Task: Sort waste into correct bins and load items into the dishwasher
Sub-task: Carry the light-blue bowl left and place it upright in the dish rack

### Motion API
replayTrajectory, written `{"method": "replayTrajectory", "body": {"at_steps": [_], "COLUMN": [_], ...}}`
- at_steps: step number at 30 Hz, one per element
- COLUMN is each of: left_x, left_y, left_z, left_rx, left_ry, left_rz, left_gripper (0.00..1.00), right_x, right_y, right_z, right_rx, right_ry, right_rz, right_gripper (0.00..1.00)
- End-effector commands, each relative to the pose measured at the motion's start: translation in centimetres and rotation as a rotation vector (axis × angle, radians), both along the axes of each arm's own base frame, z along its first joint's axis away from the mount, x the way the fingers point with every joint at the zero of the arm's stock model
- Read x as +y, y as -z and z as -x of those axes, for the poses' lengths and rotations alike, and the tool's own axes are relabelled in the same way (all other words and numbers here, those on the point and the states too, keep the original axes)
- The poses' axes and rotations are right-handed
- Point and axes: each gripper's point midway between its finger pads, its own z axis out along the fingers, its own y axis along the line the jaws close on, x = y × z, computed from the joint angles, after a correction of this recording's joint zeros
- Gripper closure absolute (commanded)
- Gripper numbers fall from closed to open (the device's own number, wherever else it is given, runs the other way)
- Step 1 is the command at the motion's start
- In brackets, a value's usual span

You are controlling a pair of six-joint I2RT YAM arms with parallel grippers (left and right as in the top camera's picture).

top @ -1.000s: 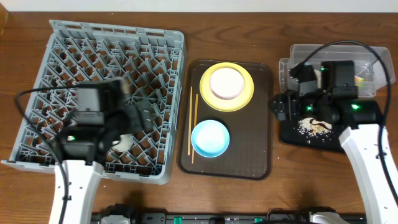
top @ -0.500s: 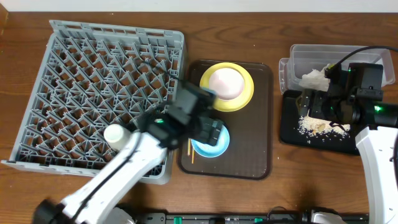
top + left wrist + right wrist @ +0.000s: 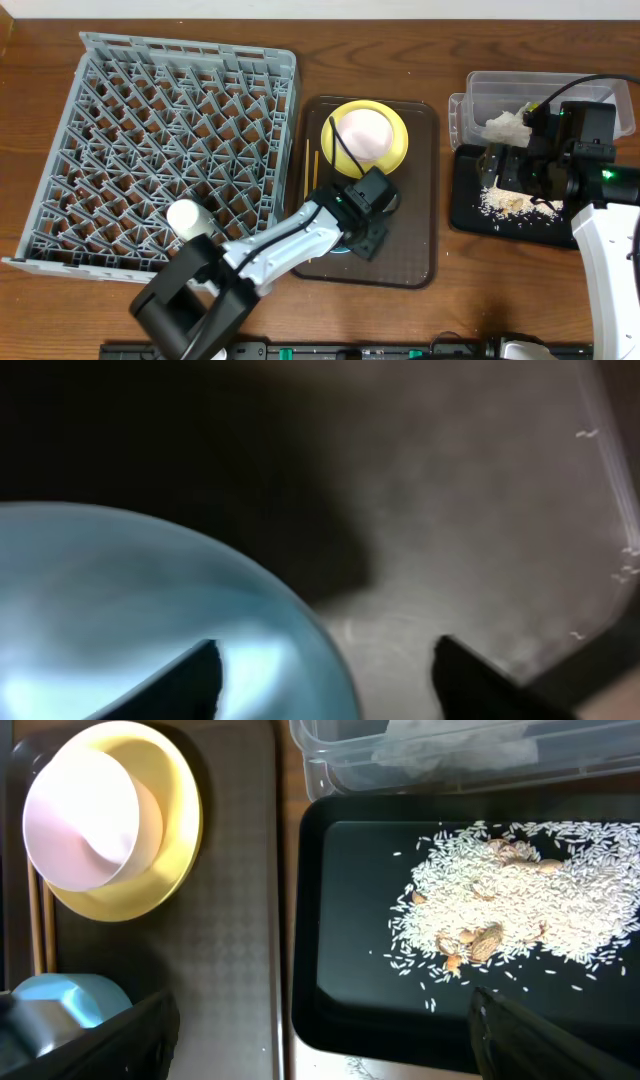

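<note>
Left claw: the left claw (image 3: 325,650) was lowered over the tray, its two dark fingertips (image 3: 180,685) apart, open, with nothing pinched between them.
Light blue bowl: the light blue bowl (image 3: 150,600) lay directly beneath the left claw. Its rim ran between the fingertips, one tip over the bowl's inside and the other outside it. The close view was blurred, so I could not tell whether either tip touched the rim.
Brown serving tray: the brown serving tray (image 3: 420,200) lay under both the left claw and the bowl.
Yellow plate: the yellow plate (image 3: 398,150) sat just beyond the left claw, at the far end of the same tray, with the white bowl (image 3: 365,132) resting in it.
Chopsticks: the chopsticks (image 3: 307,165) lay to the left of the left claw, lengthwise along the tray's left edge.
Dish rack: the dish rack (image 3: 170,130) stood farther to the left, beside the tray. A white round object (image 3: 185,217) lay in its near part.
Right claw: the right claw (image 3: 320,1010), well to the right of the left one, hung with its fingers spread wide and empty.
Black tray: the black tray (image 3: 340,920) lay below the right claw, with beige food scraps (image 3: 520,910) scattered ahead of the claw.
Clear tub: the clear tub (image 3: 320,780) stood just beyond the black tray, with crumpled white paper (image 3: 440,745) inside it.
</note>
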Motion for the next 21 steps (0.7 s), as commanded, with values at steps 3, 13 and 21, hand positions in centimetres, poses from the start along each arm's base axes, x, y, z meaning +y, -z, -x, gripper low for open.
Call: {"method": "replayTrajectory", "body": {"at_steps": [3, 13, 21], "left_x": [-0.2, -1.3, 1.1], "left_y": [0.4, -4.3, -13.7], "left_z": [-0.4, -1.3, -4.5], "left_rx": [-0.003, -0.085, -0.267], "left_ry": [-0.003, -0.003, -0.107], "left_rz": [-0.013, 0.092, 0.272], "left_gripper": [0.64, 0.94, 0.94], "right_x": [-0.4, -0.4, -0.3], "right_y": [-0.7, -0.6, -0.5], "right_z": [-0.2, -0.1, 0.1], "right_rx": [-0.018, -0.012, -0.004], "right_ry": [0.019, 0.020, 0.020], "right_rz": [0.002, 0.002, 0.001], "right_gripper": [0.10, 0.10, 0.10]}}
